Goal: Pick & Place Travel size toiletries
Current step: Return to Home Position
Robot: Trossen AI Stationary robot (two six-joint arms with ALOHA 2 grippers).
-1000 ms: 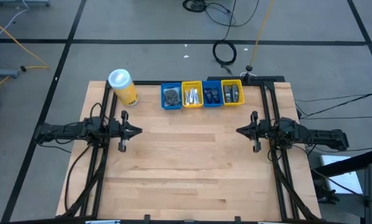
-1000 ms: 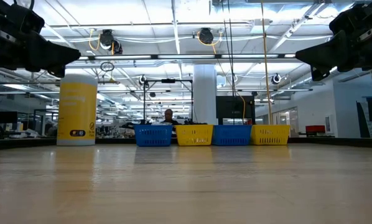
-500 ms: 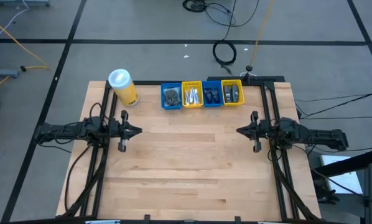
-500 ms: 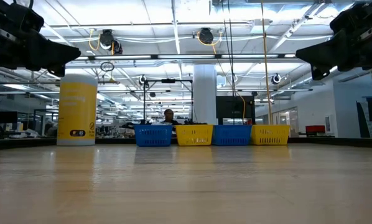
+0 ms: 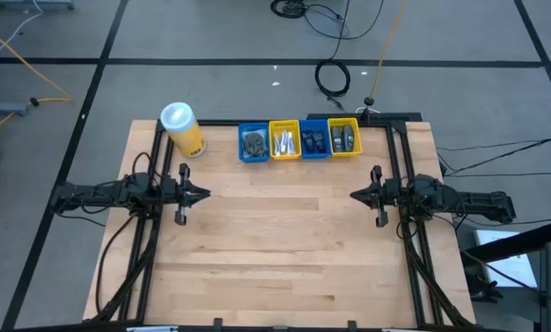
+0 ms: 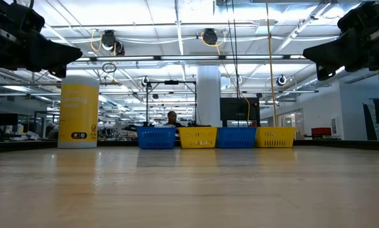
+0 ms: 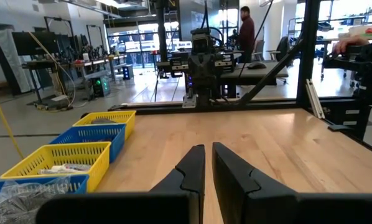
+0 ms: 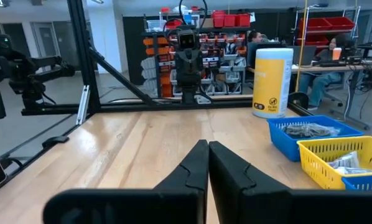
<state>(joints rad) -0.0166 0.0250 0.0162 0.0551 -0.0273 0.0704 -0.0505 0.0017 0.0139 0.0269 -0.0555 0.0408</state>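
Your left gripper point(image 5: 205, 195) hangs over the left side of the table point(image 5: 275, 249), tips facing inward. Its fingers are narrow, all but closed, and grip nothing. Your right gripper point(image 5: 354, 194) mirrors it over the right side, fingers likewise narrow and empty. The two grippers are well apart and both stand clear of the bins. The toiletries point(image 5: 253, 142) lie in a row of four bins at the far edge, set side by side. A grey heap sits in the left blue bin point(image 5: 253, 161) and white tubes point(image 5: 284, 141) in the left yellow bin point(image 5: 284, 158). Dark pieces point(image 5: 313, 140) lie in the right blue bin point(image 5: 314, 156), with more in the right yellow bin point(image 5: 344, 153); you cannot tell their kind from these views. The canister point(image 5: 181, 127) stands upright near the row's left end, apart from it.
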